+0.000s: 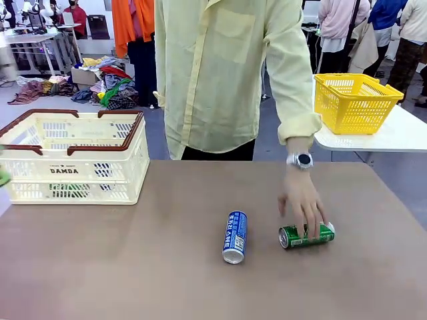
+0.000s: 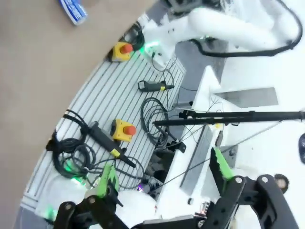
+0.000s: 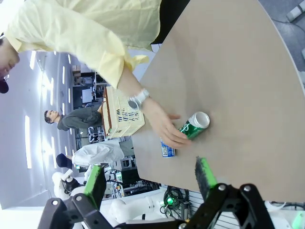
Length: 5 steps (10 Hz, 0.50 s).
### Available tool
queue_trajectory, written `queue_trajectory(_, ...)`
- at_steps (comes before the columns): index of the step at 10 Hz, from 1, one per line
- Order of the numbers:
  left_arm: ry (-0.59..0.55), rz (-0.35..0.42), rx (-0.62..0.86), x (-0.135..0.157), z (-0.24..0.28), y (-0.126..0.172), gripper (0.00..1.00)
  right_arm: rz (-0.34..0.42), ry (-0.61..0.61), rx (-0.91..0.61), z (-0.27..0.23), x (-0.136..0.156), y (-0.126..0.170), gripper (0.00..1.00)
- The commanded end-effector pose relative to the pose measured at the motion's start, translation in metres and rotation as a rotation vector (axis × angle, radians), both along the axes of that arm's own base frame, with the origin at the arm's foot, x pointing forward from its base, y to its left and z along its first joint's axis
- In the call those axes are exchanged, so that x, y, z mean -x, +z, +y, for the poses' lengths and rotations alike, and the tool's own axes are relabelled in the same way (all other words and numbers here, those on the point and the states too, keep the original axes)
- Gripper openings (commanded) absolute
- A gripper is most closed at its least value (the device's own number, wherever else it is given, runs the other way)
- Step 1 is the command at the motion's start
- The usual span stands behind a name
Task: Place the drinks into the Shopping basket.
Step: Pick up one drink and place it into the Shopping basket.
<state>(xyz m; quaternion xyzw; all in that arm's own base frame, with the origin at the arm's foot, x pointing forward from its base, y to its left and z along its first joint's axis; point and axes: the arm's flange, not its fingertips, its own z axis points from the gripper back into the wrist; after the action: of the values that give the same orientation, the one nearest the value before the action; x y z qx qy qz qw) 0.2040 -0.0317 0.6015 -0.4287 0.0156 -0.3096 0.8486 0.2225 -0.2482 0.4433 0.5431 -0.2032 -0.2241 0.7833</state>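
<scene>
Table (image 1: 133, 280): brown, person at far edge.
Front view, Shopping basket (image 1: 73, 163): upright at far left corner.
Front view, drinks: blue can (image 1: 235, 237) and green can (image 1: 305, 235) lie on their sides toward the near edge; person's hand (image 1: 301, 200) touches the green one.
Left wrist view, left gripper (image 2: 163, 167): fingers apart, empty, beyond the table's edge.
Right wrist view, right gripper (image 3: 148, 169): fingers apart, empty.

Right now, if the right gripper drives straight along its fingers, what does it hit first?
Probably the person's hand, which lies on the green can on the tabletop, in line with the open right gripper. Depth is unclear; the can could come first.
</scene>
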Motion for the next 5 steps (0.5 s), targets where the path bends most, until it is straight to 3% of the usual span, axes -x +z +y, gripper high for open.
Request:
queue_trajectory(1,0.003,-0.032,0.066,0.003,0.019,-0.029,1.00,-0.026,0.008,0.001,-0.001,0.001,0.001,1.00)
queue_trajectory(3,0.004,-0.018,0.073,-0.007,0.012,-0.031,1.00,-0.026,0.008,0.001,-0.001,0.001,0.001,1.00)
queue_trajectory(5,-0.014,0.047,-0.020,-0.044,-0.030,-0.030,1.00,-0.026,0.008,0.001,-0.001,0.001,0.001,1.00)
